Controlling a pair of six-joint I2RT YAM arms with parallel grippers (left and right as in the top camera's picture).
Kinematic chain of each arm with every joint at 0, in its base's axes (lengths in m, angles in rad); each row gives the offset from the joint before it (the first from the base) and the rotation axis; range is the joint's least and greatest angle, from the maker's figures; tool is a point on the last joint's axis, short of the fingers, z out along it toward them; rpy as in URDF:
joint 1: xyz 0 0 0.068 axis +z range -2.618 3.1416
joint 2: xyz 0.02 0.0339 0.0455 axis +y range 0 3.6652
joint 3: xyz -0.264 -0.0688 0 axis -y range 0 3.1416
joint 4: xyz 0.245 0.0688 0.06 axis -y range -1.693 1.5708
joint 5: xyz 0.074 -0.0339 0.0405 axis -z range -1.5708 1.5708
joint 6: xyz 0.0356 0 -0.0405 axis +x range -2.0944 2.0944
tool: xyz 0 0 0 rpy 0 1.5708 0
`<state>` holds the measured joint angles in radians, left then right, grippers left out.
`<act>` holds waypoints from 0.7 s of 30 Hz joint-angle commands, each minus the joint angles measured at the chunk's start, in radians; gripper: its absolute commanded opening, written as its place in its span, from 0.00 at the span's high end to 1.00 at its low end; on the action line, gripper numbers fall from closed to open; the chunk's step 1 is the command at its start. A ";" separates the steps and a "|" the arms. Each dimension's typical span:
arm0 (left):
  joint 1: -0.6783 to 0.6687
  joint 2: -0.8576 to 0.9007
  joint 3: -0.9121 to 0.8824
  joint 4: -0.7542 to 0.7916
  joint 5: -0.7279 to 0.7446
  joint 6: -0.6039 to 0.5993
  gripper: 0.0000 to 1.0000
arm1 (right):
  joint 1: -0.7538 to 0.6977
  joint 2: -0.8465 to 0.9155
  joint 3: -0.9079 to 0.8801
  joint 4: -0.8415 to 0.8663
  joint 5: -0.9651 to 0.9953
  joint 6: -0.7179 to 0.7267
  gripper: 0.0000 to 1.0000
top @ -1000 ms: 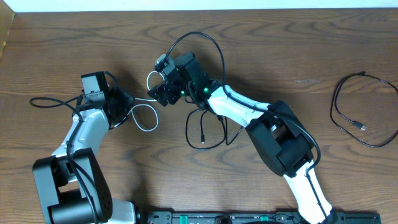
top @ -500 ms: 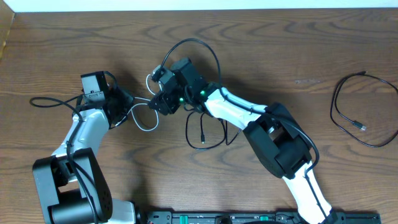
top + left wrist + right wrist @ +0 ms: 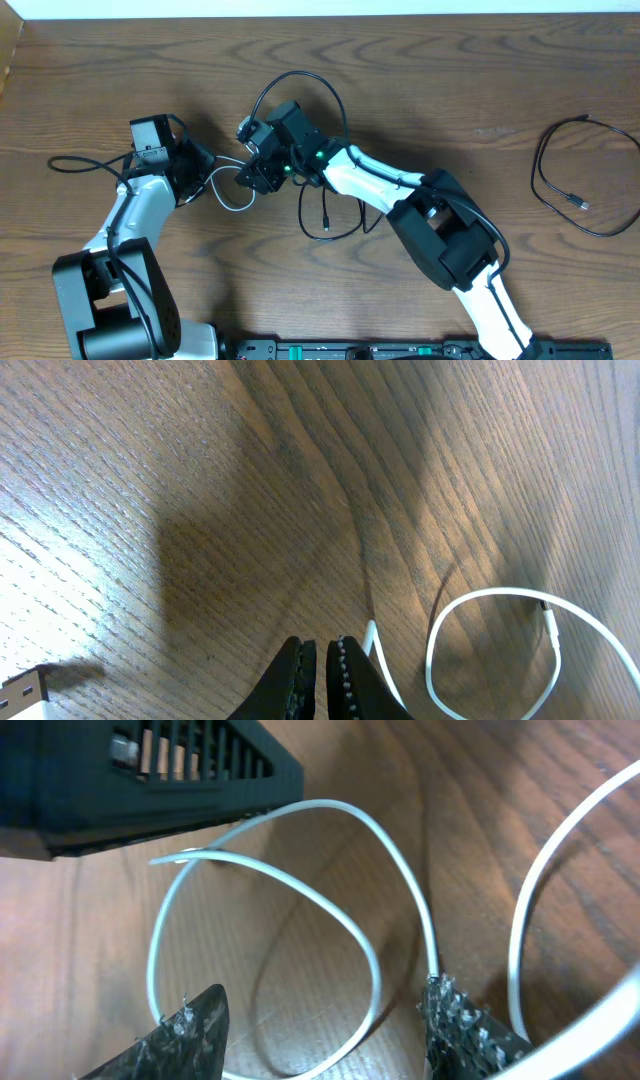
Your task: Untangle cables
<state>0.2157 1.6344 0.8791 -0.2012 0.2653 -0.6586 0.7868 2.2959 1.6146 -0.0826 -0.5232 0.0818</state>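
Slack of thin white flexible cord [image 3: 330, 806] loops between my half-spread right fingers [image 3: 465, 1030], probably to pull it free; left fingers [image 3: 342, 678] sit shut beside it.

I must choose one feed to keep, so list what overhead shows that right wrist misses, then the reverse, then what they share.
Only overhead: the left arm and right arm whole, a black cable lying apart at the far right, and a second black cable looped under the right arm. Only right wrist: close up, the right gripper, jaws open, straddling a loop. Both: the white cable and the wooden table.
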 commanded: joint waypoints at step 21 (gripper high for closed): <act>0.003 0.009 -0.002 0.002 0.012 -0.008 0.89 | 0.064 0.128 -0.001 0.170 0.233 -0.035 0.99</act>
<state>0.2157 1.6344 0.8791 -0.2008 0.2657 -0.6586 0.8459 2.3993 1.6150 0.0944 -0.3355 0.0547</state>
